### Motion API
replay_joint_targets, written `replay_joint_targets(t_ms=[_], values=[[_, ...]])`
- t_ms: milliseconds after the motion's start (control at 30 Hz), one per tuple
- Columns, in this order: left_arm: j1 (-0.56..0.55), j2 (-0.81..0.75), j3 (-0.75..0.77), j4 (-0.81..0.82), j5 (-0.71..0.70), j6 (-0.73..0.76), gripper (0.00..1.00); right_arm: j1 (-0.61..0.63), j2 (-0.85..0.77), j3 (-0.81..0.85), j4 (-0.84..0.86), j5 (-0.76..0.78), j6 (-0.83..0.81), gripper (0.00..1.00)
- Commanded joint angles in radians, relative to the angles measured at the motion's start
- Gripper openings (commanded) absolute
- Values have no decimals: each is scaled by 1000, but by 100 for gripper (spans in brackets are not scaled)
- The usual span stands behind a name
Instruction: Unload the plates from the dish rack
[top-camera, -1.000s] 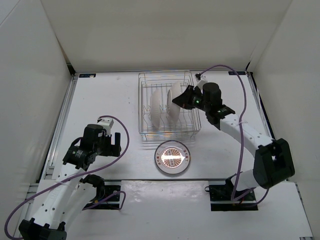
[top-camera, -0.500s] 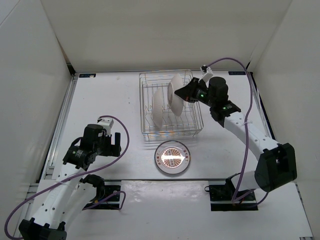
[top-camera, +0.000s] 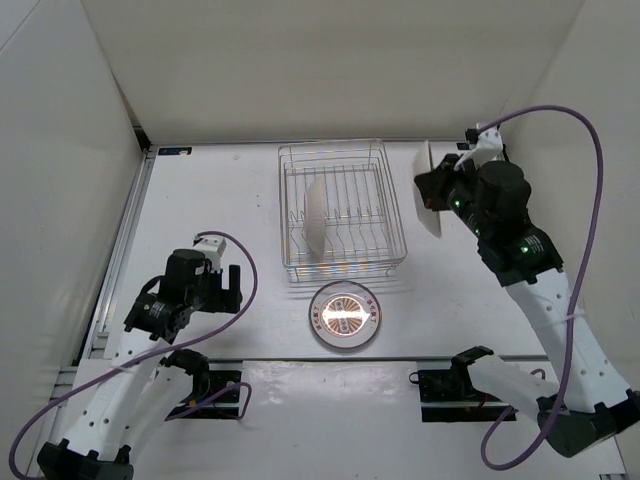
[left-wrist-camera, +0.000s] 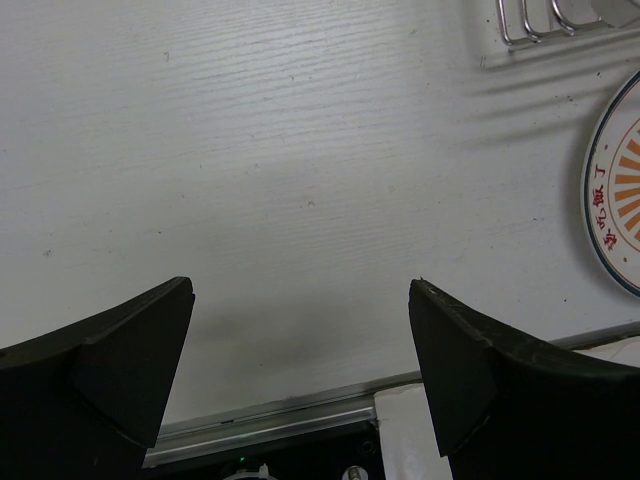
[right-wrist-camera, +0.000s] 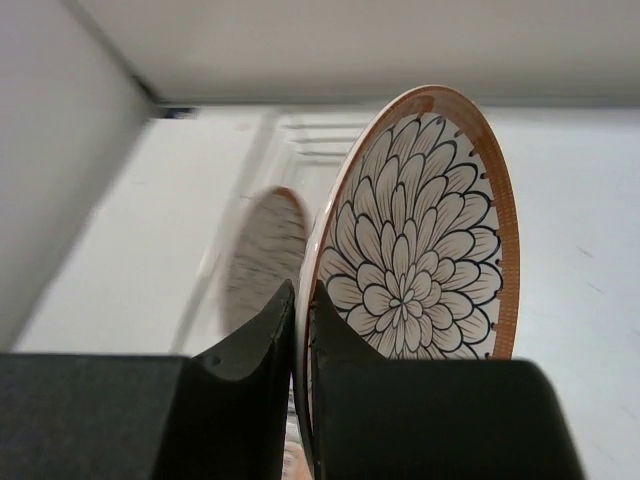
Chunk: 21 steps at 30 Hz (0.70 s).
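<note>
Right gripper (right-wrist-camera: 303, 300): pinching plate (right-wrist-camera: 410, 240) rim — holding it upright, suiting rack (top-camera: 345, 265) slots.
Left gripper (left-wrist-camera: 300, 290): hanging spread, empty.

Grey-rimmed plate (left-wrist-camera: 612, 200), left wrist view: short column of small red characters on white band just inside rim, East Asian script, beside orange ray motif. Strokes partly clear, plate cut by picture edge; not read with certainty.

Same plate, top view: red marks left and right of centre motif, too small to read.

Dark sticker (top-camera: 174, 151) at far left corner of surface (top-camera: 220, 200): print too small to read.

Nothing else legible.
</note>
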Motion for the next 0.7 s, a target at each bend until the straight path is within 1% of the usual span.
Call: replay_joint_targets(t_ms=[0, 67, 133, 300, 400, 433, 533, 667], values=[[2, -40, 16, 10, 1, -17, 100, -4, -24, -69, -181, 352, -103, 0], [2, -57, 5, 17, -9, -22, 100, -6, -29, -123, -203, 417, -118, 0], [2, -72, 0, 20, -17, -32, 100, -3, -26, -162, -235, 431, -115, 0], [2, -56, -12, 27, -34, -52, 100, -6, -11, -266, -239, 492, -126, 0], [2, -20, 0, 10, -42, -68, 100, -4, 52, -301, -254, 500, -123, 0], [0, -11, 8, -18, -39, -66, 100, -3, 72, -310, -254, 511, -112, 0], [2, -34, -4, 6, -19, -66, 100, -4, 118, -355, -236, 521, -85, 0], [0, -49, -24, 14, -55, -103, 100, -4, 166, -389, -213, 472, -53, 0]])
